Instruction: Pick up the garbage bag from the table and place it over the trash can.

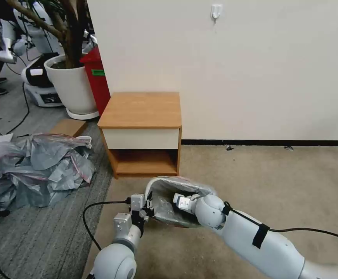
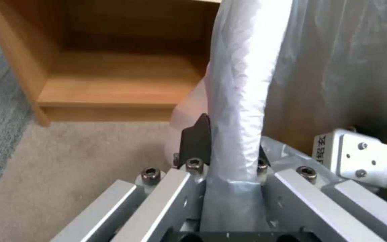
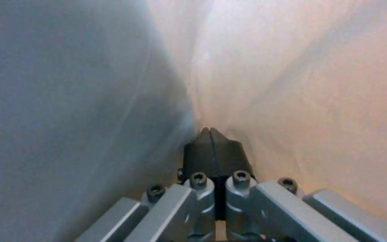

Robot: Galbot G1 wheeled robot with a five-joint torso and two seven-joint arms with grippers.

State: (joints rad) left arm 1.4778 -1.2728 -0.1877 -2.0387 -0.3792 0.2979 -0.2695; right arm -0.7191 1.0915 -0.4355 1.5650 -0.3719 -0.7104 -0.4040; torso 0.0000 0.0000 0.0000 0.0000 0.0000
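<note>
Both our grippers work at the trash can (image 1: 159, 185): left gripper (image 2: 227, 151) pinches its bag-covered rim, right gripper (image 3: 211, 141), clenched empty, inside the garbage bag (image 1: 165, 205).

The floor (image 1: 277, 182) carries the table (image 1: 141, 110) against the wall, the bag-lined trash can (image 1: 176, 201) just before the table's front edge, and a heap of grey bags (image 1: 33, 170) beside the table's left side.

White wall (image 1: 254, 58), black baseboard (image 1: 269, 142), beige carpet (image 1: 262, 182), potted tree (image 1: 72, 83).
</note>
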